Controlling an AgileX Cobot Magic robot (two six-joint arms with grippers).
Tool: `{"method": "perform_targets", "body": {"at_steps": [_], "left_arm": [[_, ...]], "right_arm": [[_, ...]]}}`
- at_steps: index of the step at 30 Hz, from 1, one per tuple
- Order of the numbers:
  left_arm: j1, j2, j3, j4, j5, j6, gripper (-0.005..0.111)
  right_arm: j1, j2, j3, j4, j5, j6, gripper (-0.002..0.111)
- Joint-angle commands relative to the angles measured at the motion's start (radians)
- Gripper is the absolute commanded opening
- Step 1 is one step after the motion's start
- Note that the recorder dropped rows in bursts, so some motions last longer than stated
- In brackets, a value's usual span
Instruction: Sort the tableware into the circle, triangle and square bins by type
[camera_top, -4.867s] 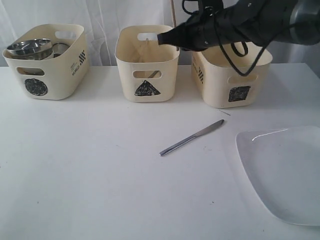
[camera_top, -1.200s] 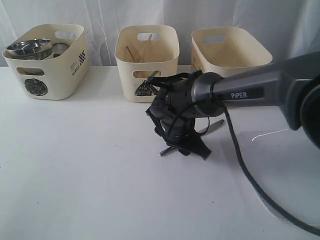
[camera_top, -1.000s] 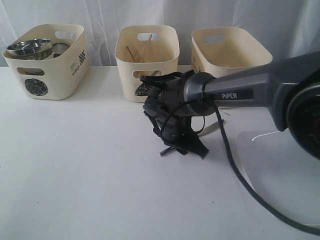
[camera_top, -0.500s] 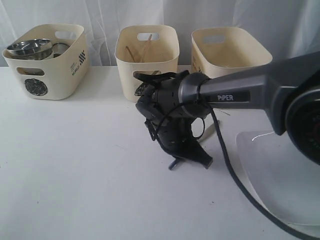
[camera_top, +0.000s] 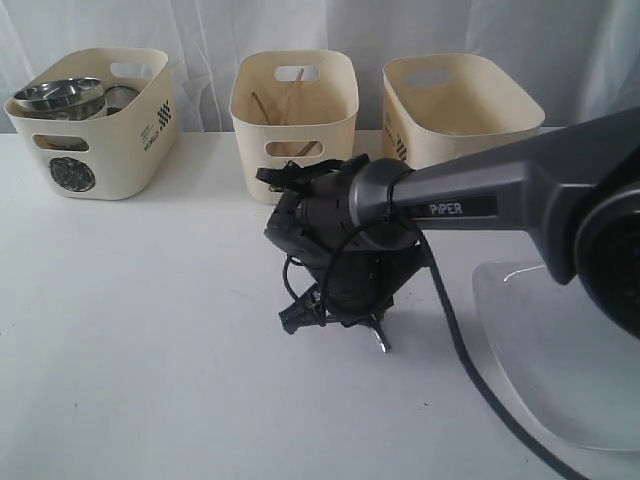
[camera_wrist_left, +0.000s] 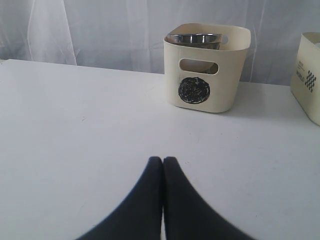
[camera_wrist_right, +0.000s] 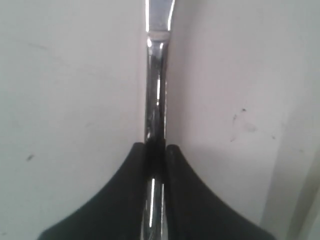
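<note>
My right gripper (camera_top: 340, 318) is low over the table's middle, shut on the steel knife (camera_wrist_right: 156, 90). The handle sits between the black fingertips (camera_wrist_right: 172, 150) and the blade runs out beyond them. In the exterior view only one end of the knife (camera_top: 381, 344) pokes out below the wrist. The circle bin (camera_top: 95, 120) holds steel tableware (camera_top: 60, 95). Wooden chopsticks (camera_top: 290, 92) stand in the triangle bin (camera_top: 293, 105). The square bin (camera_top: 455, 105) is at the back right. The large white plate (camera_top: 560, 345) lies at the right. My left gripper (camera_wrist_left: 163, 159) is shut on nothing, over bare table.
The right arm (camera_top: 500, 190) and its cable (camera_top: 455, 330) stretch from the right across the plate's far side. In the left wrist view the circle bin (camera_wrist_left: 206, 75) stands ahead with steel ware (camera_wrist_left: 192, 38) inside, and another bin's edge (camera_wrist_left: 310, 75) shows beside it.
The right gripper came down from the bins onto the knife and closed on its handle. Its wrist has since turned and shifted slightly toward the front. The left gripper stayed still.
</note>
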Motion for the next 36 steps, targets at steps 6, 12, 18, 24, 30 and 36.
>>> {"method": "perform_targets", "body": {"at_steps": [6,12,18,24,30,36], "left_arm": [[0.002,-0.005,0.003,-0.007,-0.003,-0.003,0.000],[0.002,-0.005,0.003,-0.007,-0.003,-0.003,0.000],[0.002,-0.005,0.003,-0.007,-0.003,-0.003,0.000],[0.002,-0.005,0.003,-0.007,-0.003,-0.003,0.000],[0.002,-0.005,0.003,-0.007,-0.003,-0.003,0.000],[0.002,-0.005,0.003,-0.007,-0.003,-0.003,0.000]], "right_arm": [[0.002,-0.011,0.110,0.113,-0.086,-0.101,0.000],[0.002,-0.042,0.130,0.183,-0.117,-0.186,0.000],[0.002,-0.069,0.130,0.289,-0.124,-0.292,0.000],[0.002,-0.073,0.130,0.302,-0.120,-0.328,0.014],[0.002,-0.073,0.130,0.303,-0.106,-0.364,0.023],[0.002,-0.073,0.130,0.323,-0.098,-0.438,0.023]]}}
